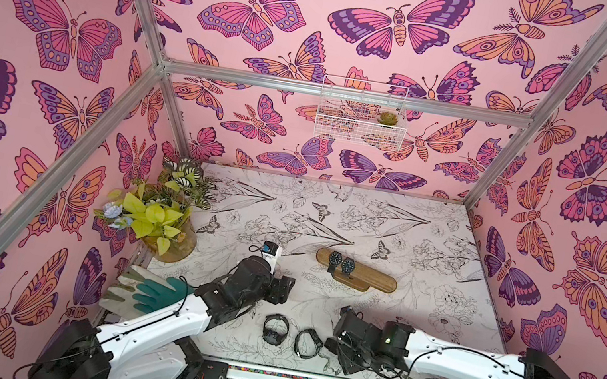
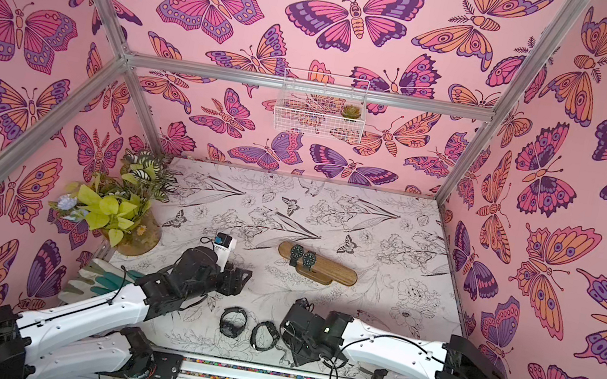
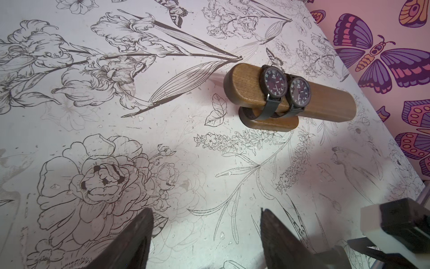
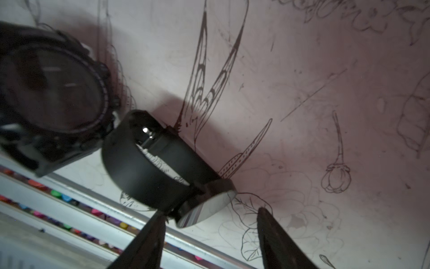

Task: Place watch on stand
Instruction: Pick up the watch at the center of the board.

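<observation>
Item: loose watch [image 4: 149, 172], black, lying on its side on the table [image 1: 431, 242] at the near edge. It is the right one of a pair, and its twin [image 1: 275, 329] sits just to its left. The strap is buckled into a soft loop, and the case is a small hard disc with a smooth glass face. Judge it light, floppy at the band, and slippery and easily scratched at the face. You would do best to pinch across the case edge or at the lugs; held by the band, it will likely sag and swing. Your right gripper [image 4: 211, 212] has its jaws apart with the case just ahead of the tips, nothing clamped. Your left gripper [image 3: 206, 210] is likewise spread and empty over bare table. Destination: stand [image 3: 325, 102], farther back at mid-table, carrying two watches [image 3: 273, 79] toward its left end; the right half of the bar is free.
</observation>
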Controlling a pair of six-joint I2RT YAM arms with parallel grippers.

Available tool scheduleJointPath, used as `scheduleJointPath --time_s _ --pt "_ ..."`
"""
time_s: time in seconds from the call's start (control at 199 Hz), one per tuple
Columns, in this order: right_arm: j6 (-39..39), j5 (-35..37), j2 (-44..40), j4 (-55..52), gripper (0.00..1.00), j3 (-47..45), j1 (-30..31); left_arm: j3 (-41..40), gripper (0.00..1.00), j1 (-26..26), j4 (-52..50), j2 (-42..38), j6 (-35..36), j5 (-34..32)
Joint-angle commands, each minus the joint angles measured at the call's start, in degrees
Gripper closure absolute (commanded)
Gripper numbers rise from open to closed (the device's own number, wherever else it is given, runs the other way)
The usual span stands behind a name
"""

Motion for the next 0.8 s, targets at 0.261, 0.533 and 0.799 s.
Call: scheduleJointPath --time_s 0.261,0.533,0.799 --pt "0.8 12.8 0.2 -2.3 0.76 3.3 0.9 -0.3 0.26 0.5 1.0 0.9 0.1 2.1" --pt "0.3 18.7 2.0 0.7 0.89 3.0 0.9 1.8 0.27 0.5 1.6 3.4 0.9 5.4" --pt "-0.1 21.6 5.2 4.0 0.77 3.1 0.5 1.7 0.27 0.5 1.7 3.6 1.0 5.5"
